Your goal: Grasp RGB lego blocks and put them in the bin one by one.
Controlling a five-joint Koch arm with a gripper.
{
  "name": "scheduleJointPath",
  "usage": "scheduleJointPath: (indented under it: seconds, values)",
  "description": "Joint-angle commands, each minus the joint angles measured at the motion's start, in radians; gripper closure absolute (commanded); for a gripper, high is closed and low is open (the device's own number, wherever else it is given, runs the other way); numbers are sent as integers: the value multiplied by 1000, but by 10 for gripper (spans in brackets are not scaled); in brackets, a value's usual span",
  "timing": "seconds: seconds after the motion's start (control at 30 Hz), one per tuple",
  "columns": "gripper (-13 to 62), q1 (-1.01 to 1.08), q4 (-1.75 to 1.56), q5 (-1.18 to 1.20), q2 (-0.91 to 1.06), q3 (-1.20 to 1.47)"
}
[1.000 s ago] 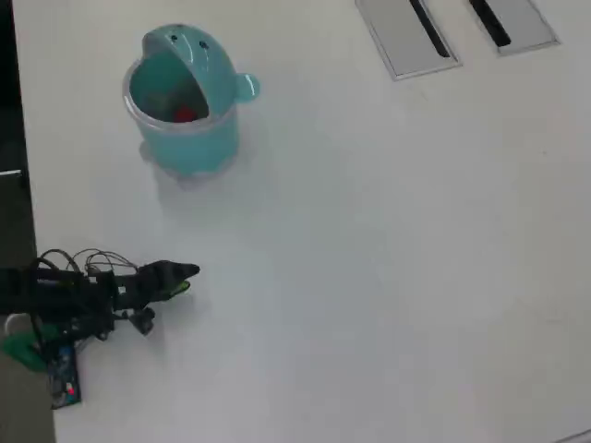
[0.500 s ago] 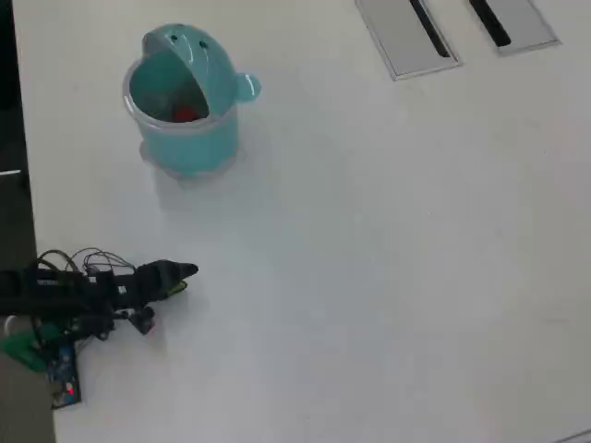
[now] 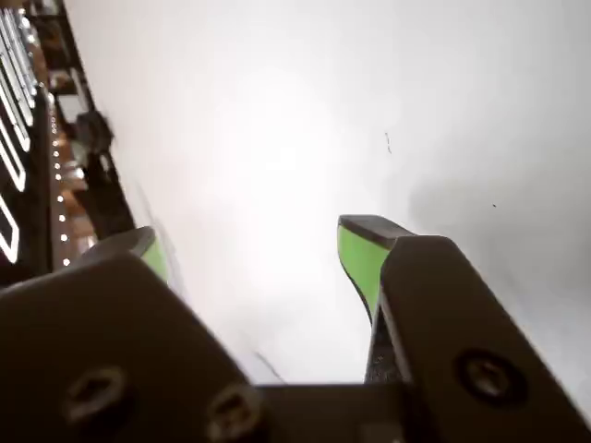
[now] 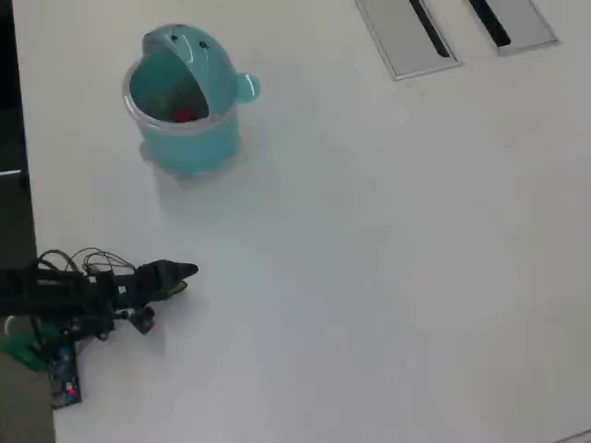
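The round teal bin (image 4: 185,138) stands at the upper left of the white table in the overhead view, its hooded lid tipped back. A red block (image 4: 183,114) lies inside it. The blue and yellow-green blocks are not in view. My gripper (image 4: 183,277) is folded back near the table's left edge, well below the bin. In the wrist view the gripper (image 3: 249,242) has its green-padded jaws part open over bare white table with nothing between them.
Two flat grey panels (image 4: 406,35) with dark slots lie at the top right in the overhead view. The arm's base, cables and a green board (image 4: 55,318) sit at the table's left edge. A dark strip with lights (image 3: 37,138) runs along the wrist view's left side.
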Motion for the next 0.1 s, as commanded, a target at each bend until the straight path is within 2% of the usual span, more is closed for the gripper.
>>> scheduleJointPath:
  seconds: [0.0, 0.07]
  values:
    - [153, 0, -8, 29, 57, 74]
    - [153, 0, -6, 29, 57, 74]
